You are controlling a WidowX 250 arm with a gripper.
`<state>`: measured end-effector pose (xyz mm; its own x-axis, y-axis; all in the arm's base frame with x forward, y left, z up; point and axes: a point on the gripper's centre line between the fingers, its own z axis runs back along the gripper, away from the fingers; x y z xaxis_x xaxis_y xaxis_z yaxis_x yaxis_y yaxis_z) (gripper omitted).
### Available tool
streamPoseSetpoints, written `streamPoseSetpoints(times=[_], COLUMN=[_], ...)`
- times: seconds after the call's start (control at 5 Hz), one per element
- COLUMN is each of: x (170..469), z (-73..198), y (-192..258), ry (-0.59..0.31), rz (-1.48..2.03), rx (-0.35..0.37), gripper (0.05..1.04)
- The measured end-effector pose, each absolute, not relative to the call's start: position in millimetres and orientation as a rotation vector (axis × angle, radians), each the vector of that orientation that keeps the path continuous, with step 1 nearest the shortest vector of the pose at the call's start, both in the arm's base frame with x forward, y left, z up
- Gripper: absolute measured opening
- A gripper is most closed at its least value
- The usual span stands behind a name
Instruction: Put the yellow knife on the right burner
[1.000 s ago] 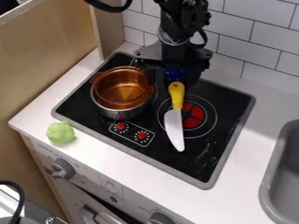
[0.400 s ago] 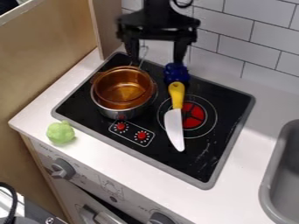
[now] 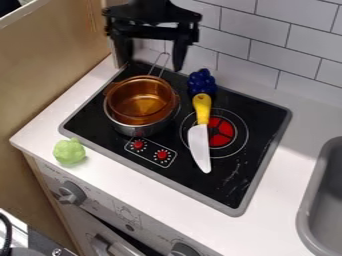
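From where I stand, the gripper [image 3: 152, 52] hangs up by the tiled wall, its two fingers spread well apart with nothing between them. The yellow knife [image 3: 201, 131] lies below it and off to the right in the camera view, well apart from it. Its long axis runs from the wall side toward the front of the stove [image 3: 257, 127], handle to the back, so the yellow end is the nearer one to the gripper.

It's a toy-looking knife, with a thick, rounded yellow handle and a broad pale blade that ends bluntly. It lies across the left side of the right burner [image 3: 222, 132], with the tip sticking out past the front of the rings and the red middle bare beside the blade. The handle's end sits right by the blue grapes [image 3: 202, 81]; I can't tell whether they touch.

I'd call the job as good as done, if lying across one side counts. All that seems left is to keep clear. Should it want centring, a small shift to the right would do, minding the grapes.
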<state>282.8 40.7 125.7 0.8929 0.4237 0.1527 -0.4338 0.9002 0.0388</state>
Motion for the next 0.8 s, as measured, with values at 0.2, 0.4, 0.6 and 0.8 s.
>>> streamPoseSetpoints(times=[0.2, 0.4, 0.6, 0.8], x=[268, 255, 249, 257], z=[119, 118, 116, 122], y=[28, -4, -37, -67], ry=[-0.125, -0.121, -0.122, -0.146], rz=[0.467, 0.493, 0.533, 0.574], rx=[0.064, 0.051, 0.053, 0.028], gripper=[0.999, 0.999, 0.999, 0.999])
